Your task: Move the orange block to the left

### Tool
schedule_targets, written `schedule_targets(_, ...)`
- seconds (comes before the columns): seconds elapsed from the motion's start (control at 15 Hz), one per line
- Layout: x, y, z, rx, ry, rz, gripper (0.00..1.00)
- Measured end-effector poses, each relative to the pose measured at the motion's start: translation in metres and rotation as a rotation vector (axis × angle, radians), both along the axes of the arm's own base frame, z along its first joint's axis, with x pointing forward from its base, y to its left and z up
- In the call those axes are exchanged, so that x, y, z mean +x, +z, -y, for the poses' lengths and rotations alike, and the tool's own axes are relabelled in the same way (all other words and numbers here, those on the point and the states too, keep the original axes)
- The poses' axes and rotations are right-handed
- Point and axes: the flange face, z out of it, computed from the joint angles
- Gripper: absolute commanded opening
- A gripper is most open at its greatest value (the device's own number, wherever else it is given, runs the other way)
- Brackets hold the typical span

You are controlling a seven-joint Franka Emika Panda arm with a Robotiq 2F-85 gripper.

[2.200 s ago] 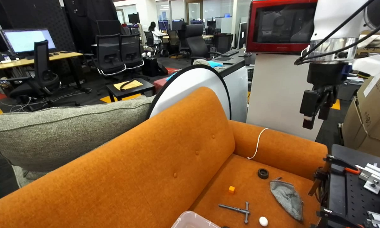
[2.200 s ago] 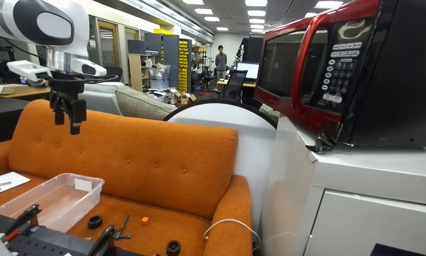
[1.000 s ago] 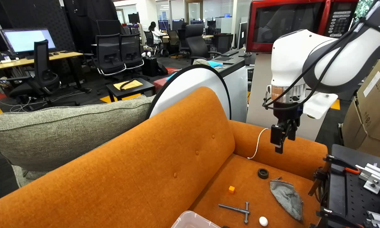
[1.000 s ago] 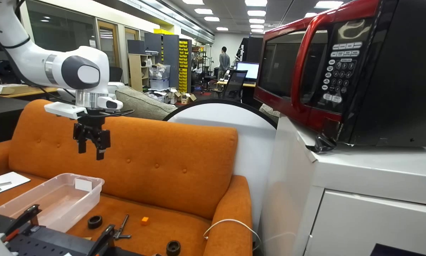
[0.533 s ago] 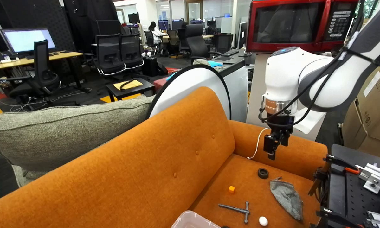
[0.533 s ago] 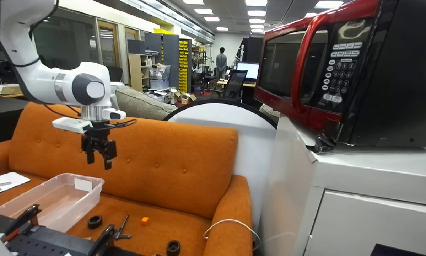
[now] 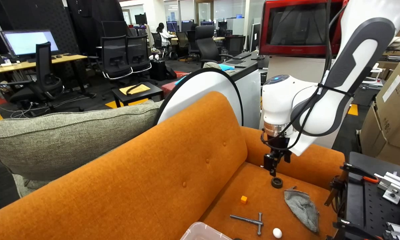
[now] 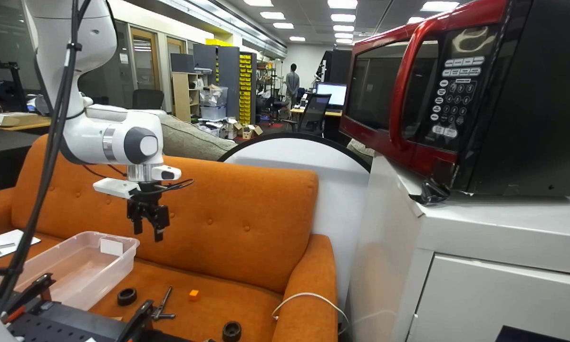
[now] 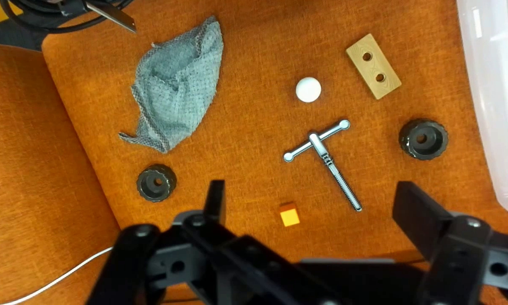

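The orange block (image 9: pixel 289 215) is a tiny bright yellow-orange cube on the orange sofa seat. It also shows in both exterior views (image 7: pixel 244 199) (image 8: pixel 194 295). My gripper (image 9: pixel 312 205) is open and empty, with its fingers (image 9: pixel 415 216) wide apart. In the wrist view the block appears between the fingers, nearer the left one, and lies well below them on the seat. In both exterior views the gripper (image 7: pixel 280 167) (image 8: pixel 148 234) hangs above the seat, pointing down, apart from the block.
Near the block lies a metal T-shaped tool (image 9: pixel 342 182). Also on the seat are a white ball (image 9: pixel 308 89), a grey cloth (image 9: pixel 177 84), a wooden piece (image 9: pixel 373 67), two dark wheels (image 9: pixel 434 146) (image 9: pixel 148 186) and a clear bin (image 8: pixel 109 278). The sofa backrest (image 8: pixel 194 190) rises behind.
My gripper has come down toward the seat, moving left in an exterior view and right in the view facing the backrest. It stays open. The orange block has not moved.
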Motion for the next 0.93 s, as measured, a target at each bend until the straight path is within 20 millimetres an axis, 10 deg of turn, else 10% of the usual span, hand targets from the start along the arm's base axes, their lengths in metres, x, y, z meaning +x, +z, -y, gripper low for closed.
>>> schedule_targets(0.53,0.007,-0.011,0.007,-0.013,-0.016,-0.005,1.00)
schedule_targets(0.93,0.047,-0.086,0.003,0.028,-0.019,-0.024,1.00)
